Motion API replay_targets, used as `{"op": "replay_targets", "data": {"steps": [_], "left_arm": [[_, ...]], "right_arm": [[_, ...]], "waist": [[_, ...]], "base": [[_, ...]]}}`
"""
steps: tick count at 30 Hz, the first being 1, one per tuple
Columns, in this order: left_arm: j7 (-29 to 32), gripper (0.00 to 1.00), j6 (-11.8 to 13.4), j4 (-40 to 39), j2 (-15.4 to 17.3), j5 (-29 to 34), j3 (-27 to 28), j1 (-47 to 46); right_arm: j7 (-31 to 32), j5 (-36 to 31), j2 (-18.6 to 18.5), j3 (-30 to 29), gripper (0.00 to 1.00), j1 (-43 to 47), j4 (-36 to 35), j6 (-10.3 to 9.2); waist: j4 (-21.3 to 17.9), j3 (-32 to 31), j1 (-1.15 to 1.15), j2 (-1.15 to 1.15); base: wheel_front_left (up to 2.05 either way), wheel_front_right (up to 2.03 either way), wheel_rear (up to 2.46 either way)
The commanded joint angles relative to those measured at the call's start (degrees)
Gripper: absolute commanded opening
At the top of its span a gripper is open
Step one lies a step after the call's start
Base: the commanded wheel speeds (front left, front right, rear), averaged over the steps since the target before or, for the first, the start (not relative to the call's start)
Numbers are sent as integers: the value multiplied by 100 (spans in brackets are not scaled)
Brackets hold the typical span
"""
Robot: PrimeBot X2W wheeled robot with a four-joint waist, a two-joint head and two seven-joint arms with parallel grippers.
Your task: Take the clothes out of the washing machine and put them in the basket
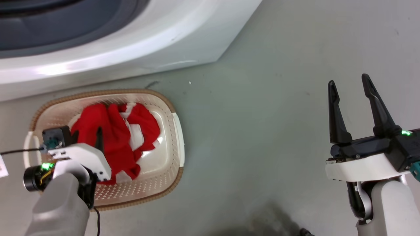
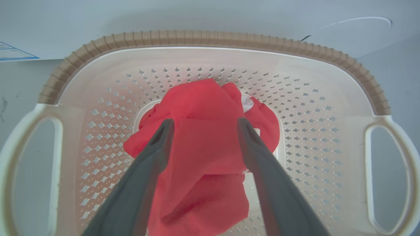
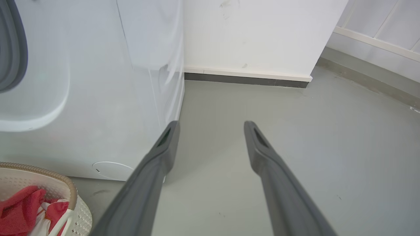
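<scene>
Left wrist view: left gripper [image 2: 205, 124] is hovering with fingers spread, gripping nothing. Clothes [image 2: 203, 154] are lying just beyond its tips inside basket [image 2: 210, 39] (long axis along fingers). Right gripper [image 1: 349, 82], likewise spread and empty, is sitting well apart.

**Head view.** You look steeply down from high above the floor [image 1: 262, 131], with the washing machine [image 1: 131, 55] along the top edge.

**Left wrist view.** You look from close range along the left claw [image 2: 205, 120] down into the basket [image 2: 213, 36], with the clothes [image 2: 203, 154] just past its tips.

**Right wrist view.** You look low and nearly level along the right claw [image 3: 212, 123], over the floor toward a wall [image 3: 246, 32], with the machine to that claw's left.

All three views share the basket, the clothes and the machine's lower front.
</scene>
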Motion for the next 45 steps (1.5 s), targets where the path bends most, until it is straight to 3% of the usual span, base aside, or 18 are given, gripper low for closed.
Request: {"op": "replay_targets", "data": {"steps": [1,14,22,33,45], "left_arm": [[-14,100,20,-73,-31,70,13,190],[-14,100,7,-2472,-337,753,1164,1303],[-14,100,-180,-4217,-835,1341,1820,2218],[-14,100,-365,-5681,-1200,2053,1751,3280],[-15,100,-362,-6132,-1385,2324,1665,4077]], "right_arm": [[-9,-34,8,-20,100,39,32,-6],[-9,-412,7,-365,100,402,327,-7],[-10,-433,6,-469,100,763,358,-6],[-10,-331,7,-462,100,1196,430,-6],[-9,-224,8,-416,100,1513,524,-6]], "waist": [[106,-272,0,0],[763,-1925,0,0],[1028,-2729,0,0],[1084,-3274,0,0],[996,-3617,0,0]], "base": [[0,0,0],[0,0,0],[0,0,0],[0,0,0],[0,0,0]]}}
